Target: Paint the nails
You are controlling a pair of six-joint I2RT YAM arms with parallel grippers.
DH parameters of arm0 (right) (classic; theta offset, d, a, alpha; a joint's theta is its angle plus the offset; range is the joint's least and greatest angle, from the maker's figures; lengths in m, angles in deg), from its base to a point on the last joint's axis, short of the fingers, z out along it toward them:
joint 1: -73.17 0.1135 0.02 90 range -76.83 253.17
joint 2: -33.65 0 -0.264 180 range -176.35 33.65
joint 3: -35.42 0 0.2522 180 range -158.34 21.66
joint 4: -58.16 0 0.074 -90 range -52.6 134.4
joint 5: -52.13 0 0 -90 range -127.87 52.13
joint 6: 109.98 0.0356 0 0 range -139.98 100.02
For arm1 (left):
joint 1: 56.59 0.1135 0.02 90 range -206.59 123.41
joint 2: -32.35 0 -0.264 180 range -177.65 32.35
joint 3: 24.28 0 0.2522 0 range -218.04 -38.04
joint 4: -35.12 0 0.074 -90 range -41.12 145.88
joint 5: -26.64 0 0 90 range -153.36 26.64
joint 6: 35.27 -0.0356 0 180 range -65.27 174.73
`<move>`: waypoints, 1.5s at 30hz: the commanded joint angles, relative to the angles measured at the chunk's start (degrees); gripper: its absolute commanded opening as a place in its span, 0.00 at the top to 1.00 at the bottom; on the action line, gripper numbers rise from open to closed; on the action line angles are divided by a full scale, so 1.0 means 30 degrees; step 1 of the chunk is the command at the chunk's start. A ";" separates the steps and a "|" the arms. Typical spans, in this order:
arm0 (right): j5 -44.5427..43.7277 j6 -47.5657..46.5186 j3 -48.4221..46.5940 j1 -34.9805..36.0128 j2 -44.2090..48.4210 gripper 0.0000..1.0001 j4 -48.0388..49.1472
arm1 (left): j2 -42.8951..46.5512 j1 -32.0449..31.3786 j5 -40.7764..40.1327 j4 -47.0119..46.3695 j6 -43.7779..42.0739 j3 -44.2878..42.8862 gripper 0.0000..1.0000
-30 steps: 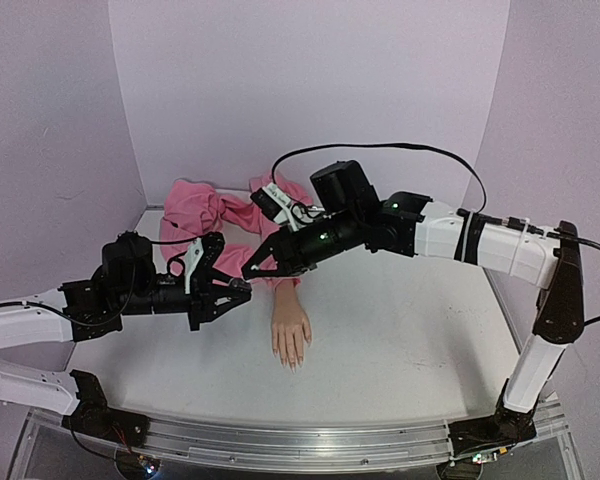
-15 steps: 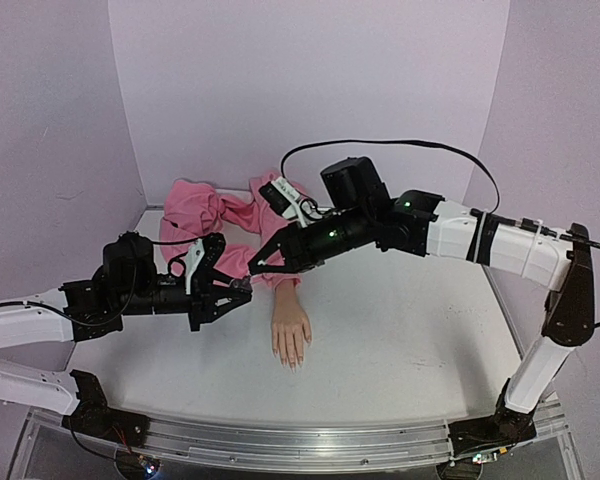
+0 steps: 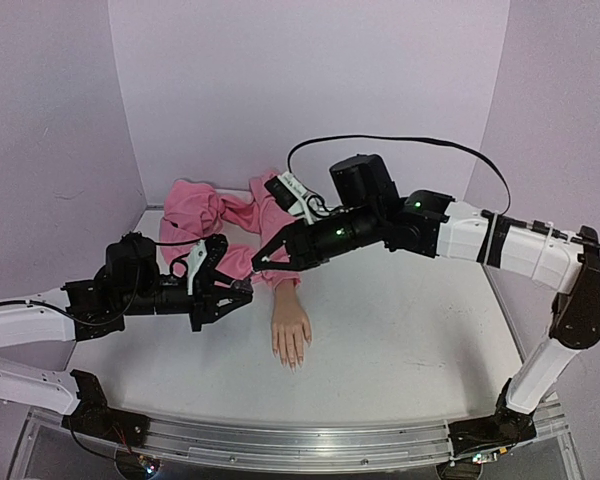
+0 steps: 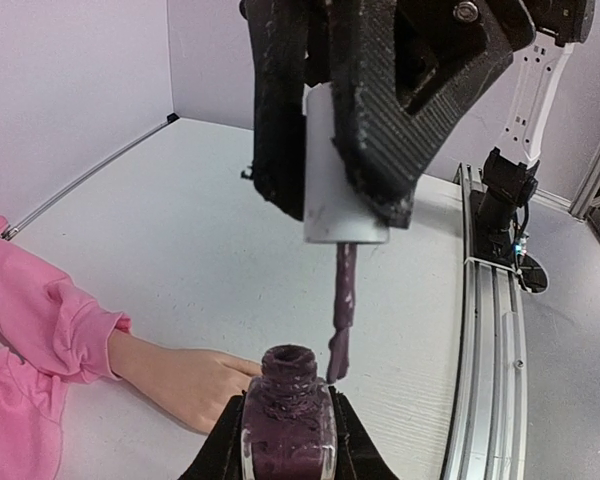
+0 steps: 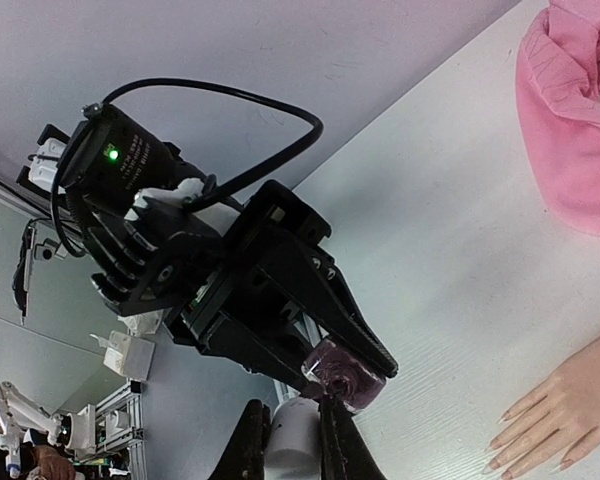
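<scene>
Two grippers: your left gripper (image 3: 242,290) was clamped on the open polish bottle (image 4: 288,425); your right gripper (image 3: 257,266) pinched the white cap (image 4: 330,180), its brush (image 4: 342,305) hanging just beside the neck
Nails: the nails (image 3: 293,361) sat on the mannequin hand (image 3: 290,330) near the middle of the table (image 3: 420,330), fingertips toward the near edge, pink sleeve (image 3: 215,215) toward the far-left corner
Step in hand: loading the brush, I judged; you needed to wipe it on the rim, hold the bottle level and carry it low to the fingertips
Count: one bottle, one brush cap, one hand, one sleeve; nails too small to tally
</scene>
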 commanded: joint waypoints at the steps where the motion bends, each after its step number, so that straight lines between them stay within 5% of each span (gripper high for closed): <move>1: 0.0234 0.0108 0.0278 0.0038 0.1231 1.00 0.0961 | -0.0069 -0.0010 -0.0065 -0.0533 -0.0371 -0.0199 1.00; 7: -0.1180 -0.0373 0.1365 -0.0002 0.2668 1.00 0.1035 | 0.0672 0.0015 -0.1621 -0.0410 0.0205 0.0406 1.00; 13: -0.2493 -0.4582 0.3768 -0.0023 0.4536 1.00 0.0055 | 0.3655 0.0222 -0.5181 0.1265 0.3235 0.0394 1.00; 17: -0.5256 -0.9507 0.5428 -0.0004 0.4513 1.00 -0.2467 | 0.3657 0.0672 -0.5892 0.3715 0.3358 -0.1956 1.00; 26: -0.4101 -1.3474 0.8082 0.0123 0.3187 1.00 -0.2521 | 0.1139 0.2177 -0.6143 0.4451 0.2467 -0.6323 1.00; 34: -0.5065 -1.2643 0.7901 0.0829 0.0956 1.00 -0.1334 | -0.0172 0.4944 -0.4239 0.3791 0.1941 -0.6907 1.00; 45: -0.5771 -1.1627 0.7991 0.1309 -0.0777 1.00 0.1379 | 0.0225 0.5172 -0.3164 0.3677 0.0190 -0.6559 1.00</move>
